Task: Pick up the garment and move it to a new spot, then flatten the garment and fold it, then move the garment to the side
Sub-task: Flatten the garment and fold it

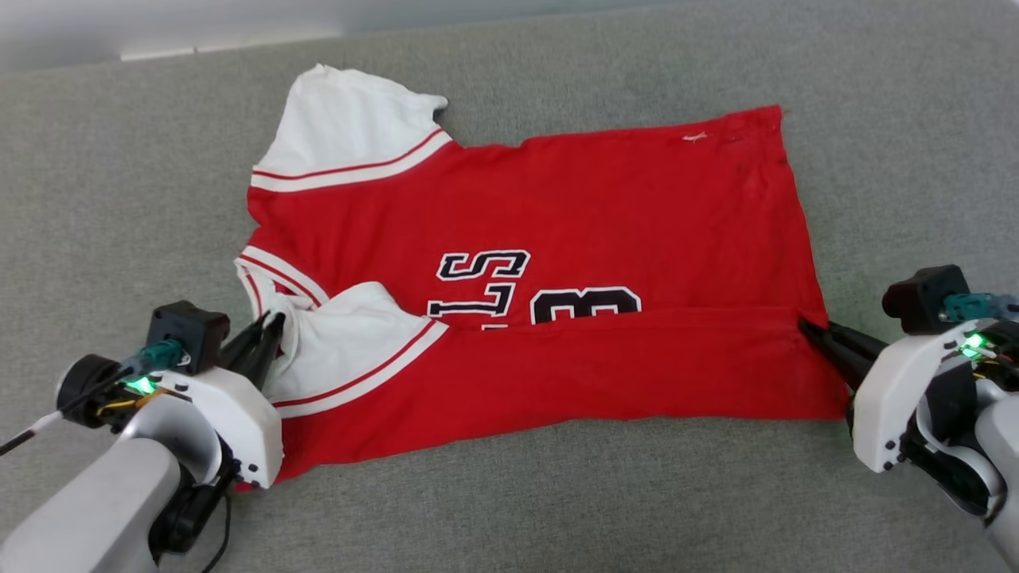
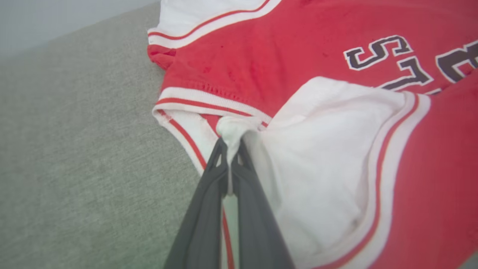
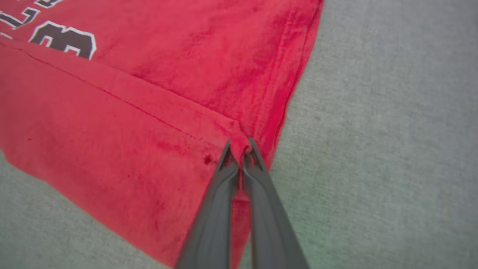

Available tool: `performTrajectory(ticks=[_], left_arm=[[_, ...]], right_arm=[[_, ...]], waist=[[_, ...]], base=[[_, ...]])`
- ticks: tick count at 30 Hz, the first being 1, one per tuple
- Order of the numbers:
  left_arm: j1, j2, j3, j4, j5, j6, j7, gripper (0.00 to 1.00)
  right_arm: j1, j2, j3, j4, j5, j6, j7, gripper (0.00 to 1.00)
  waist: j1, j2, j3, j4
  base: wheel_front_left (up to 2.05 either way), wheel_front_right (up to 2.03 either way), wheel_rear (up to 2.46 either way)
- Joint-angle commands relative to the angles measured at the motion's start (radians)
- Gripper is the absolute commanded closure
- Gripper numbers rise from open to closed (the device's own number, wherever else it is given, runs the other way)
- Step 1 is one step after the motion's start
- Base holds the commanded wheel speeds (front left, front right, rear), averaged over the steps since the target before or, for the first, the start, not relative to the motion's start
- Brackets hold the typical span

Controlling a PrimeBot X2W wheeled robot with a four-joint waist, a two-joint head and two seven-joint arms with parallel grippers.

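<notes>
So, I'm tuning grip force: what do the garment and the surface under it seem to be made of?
The garment: soft matte knit cloth, perhaps cotton or a blend; it creases, shows stitched hems and bunches in the left end effector. The grey surface: matte woven fabric, perhaps upholstery or carpet, going by its heathered grain.

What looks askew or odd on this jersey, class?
The jersey has its near edge folded over, hiding part of the lettering; its far white sleeve sticks out, tip curled.

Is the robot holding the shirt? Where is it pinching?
Yes. The left gripper pinches the garment at white sleeve fabric by the collar; the right gripper pinches its folded red hem corner.
</notes>
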Motion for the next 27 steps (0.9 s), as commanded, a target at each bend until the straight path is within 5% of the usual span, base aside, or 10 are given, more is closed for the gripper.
performTrajectory(ticks=[1, 9, 10, 11, 13, 20, 27], left_arm=[[-0.015, -0.015, -0.009, 0.03, -0.001, -0.015, 0.004, 1.0], [-0.046, -0.078, -0.03, 0.179, -0.006, -0.065, -0.018, 1.0], [-0.051, -0.08, -0.032, 0.186, 0.0, -0.067, -0.024, 0.3], [-0.055, -0.081, -0.034, 0.188, -0.001, -0.07, -0.025, 0.0], [-0.067, -0.07, -0.021, 0.179, 0.002, -0.065, -0.041, 0.0], [-0.095, 0.004, -0.014, 0.081, -0.006, -0.065, 0.037, 0.0], [-0.129, 0.082, -0.03, -0.025, -0.081, -0.095, 0.272, 0.0]], right_arm=[[-0.024, 0.013, 0.016, 0.027, -0.008, -0.001, 0.0, 1.0], [-0.078, 0.034, 0.094, 0.12, 0.022, -0.001, -0.043, 1.0], [-0.081, 0.03, 0.099, 0.12, 0.027, -0.001, -0.05, 1.0], [-0.084, 0.025, 0.1, 0.122, 0.028, -0.001, -0.06, 1.0], [-0.085, 0.019, 0.107, 0.115, 0.038, -0.001, -0.074, 0.0], [-0.062, -0.002, 0.104, 0.083, 0.058, -0.001, -0.103, 0.0], [-0.044, -0.013, 0.096, 0.058, 0.061, -0.001, -0.095, 0.0]], waist=[[-0.0002, 0.0, 0.02, -0.004], [-0.0002, 0.0, -0.001, 0.004], [-0.0002, 0.0, -0.01, 0.005], [-0.0002, 0.0, -0.019, 0.007], [-0.0002, 0.0, -0.036, 0.01], [-0.0002, 0.0, -0.092, 0.025], [-0.0002, 0.0, -0.113, 0.034]], base=[[0.0, 0.0, 0.0], [0.0, 0.0, 0.0], [0.0, 0.0, 0.0], [0.0, 0.0, 0.0], [0.0, 0.0, 0.0], [0.0, 0.0, 0.0], [0.0, 0.0, 0.0]])
